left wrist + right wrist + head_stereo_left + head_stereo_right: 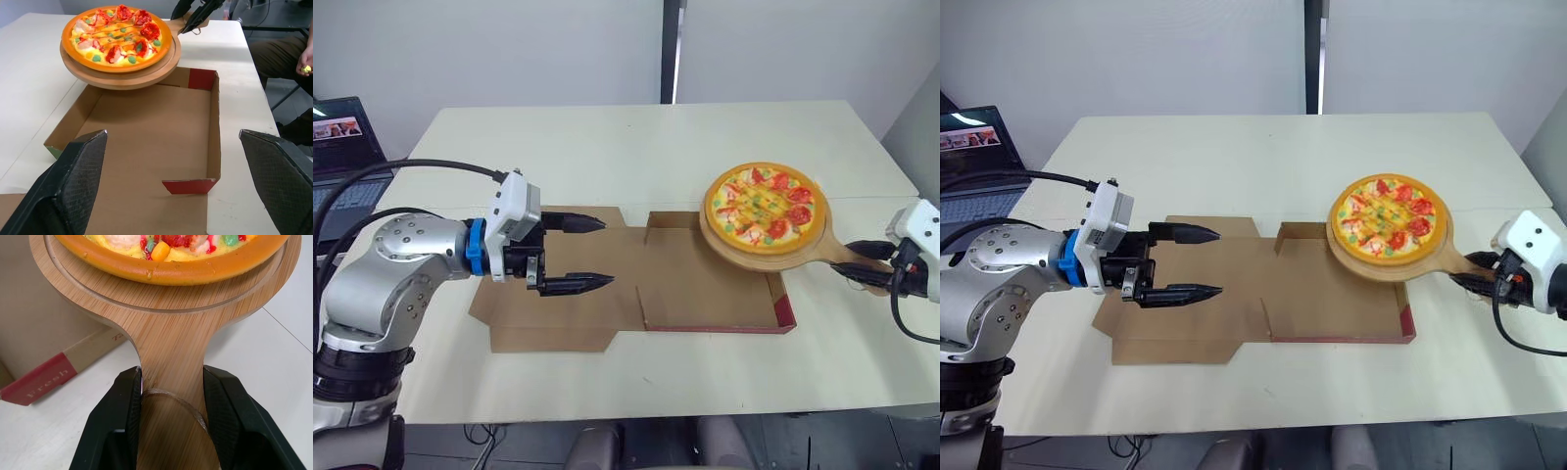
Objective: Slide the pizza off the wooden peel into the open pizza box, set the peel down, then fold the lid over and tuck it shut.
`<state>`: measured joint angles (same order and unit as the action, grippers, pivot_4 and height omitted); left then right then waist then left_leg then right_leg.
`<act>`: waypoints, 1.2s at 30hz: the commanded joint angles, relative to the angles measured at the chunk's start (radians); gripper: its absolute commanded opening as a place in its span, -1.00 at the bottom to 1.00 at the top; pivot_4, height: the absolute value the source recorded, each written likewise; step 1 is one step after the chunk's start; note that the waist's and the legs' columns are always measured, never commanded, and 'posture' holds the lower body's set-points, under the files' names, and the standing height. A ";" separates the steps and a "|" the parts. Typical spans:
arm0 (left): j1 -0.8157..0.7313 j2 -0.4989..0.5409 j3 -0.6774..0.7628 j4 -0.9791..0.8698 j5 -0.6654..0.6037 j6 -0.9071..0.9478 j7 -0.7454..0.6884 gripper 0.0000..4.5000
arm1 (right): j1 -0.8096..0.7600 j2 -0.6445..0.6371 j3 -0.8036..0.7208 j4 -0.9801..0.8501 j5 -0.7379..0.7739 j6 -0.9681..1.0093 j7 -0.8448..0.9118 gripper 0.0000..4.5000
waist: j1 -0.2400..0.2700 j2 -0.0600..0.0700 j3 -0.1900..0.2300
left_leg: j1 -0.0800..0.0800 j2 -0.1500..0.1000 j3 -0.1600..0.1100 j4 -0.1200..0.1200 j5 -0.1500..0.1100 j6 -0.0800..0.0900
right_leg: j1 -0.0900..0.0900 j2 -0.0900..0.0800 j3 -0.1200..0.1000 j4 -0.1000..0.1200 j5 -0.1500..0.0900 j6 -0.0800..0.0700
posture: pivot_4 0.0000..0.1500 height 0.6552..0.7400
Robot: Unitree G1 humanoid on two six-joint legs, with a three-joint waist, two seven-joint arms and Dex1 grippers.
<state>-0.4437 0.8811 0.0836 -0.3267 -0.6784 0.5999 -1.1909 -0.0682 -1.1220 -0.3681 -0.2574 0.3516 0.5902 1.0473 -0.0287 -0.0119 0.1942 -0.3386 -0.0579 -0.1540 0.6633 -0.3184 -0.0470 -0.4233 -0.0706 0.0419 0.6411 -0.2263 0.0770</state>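
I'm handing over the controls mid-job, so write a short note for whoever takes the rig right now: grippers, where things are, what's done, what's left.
Right gripper: shut on the handle of the round wooden peel.
Left gripper: open, holding nothing, above the flat lid of the open brown cardboard pizza box.
The round topped pizza lies on the peel, held over the box tray's far right corner. The box lies on the white table.
Done: peel with pizza brought to the box.
Left: slide pizza into the tray, set peel down, fold lid over, tuck shut.
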 commanded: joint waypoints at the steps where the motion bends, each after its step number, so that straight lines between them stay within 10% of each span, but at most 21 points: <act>1: 0.003 0.027 0.026 -0.036 0.000 -0.021 -0.013 1.00 | -0.030 -0.034 -0.028 -0.038 -0.021 -0.073 0.005 -0.29 | 0.000 0.000 0.000 | 0.000 0.000 0.000 0.000 0.000 0.000 | 0.000 0.000 0.000 0.000 0.000 0.000 | 1.00 0.86; 36: 0.011 -0.006 -0.054 -0.042 0.043 -0.095 -0.052 1.00 | -0.152 -0.137 0.087 0.038 -0.230 -0.244 0.019 -0.29 | -0.002 0.000 0.000 | -0.002 0.000 0.000 0.000 0.000 0.000 | -0.002 0.000 0.000 0.000 0.003 -0.005 | 1.00 0.86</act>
<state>-0.4237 0.8771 0.0261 -0.3561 -0.6377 0.5189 -1.2373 -0.1847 -1.2349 -0.2343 -0.2093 0.1194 0.3754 1.0719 -0.0303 -0.0119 0.1943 -0.3403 -0.0578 -0.1535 0.6637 -0.3183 -0.0471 -0.4253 -0.0705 0.0418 0.6415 -0.2233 0.0721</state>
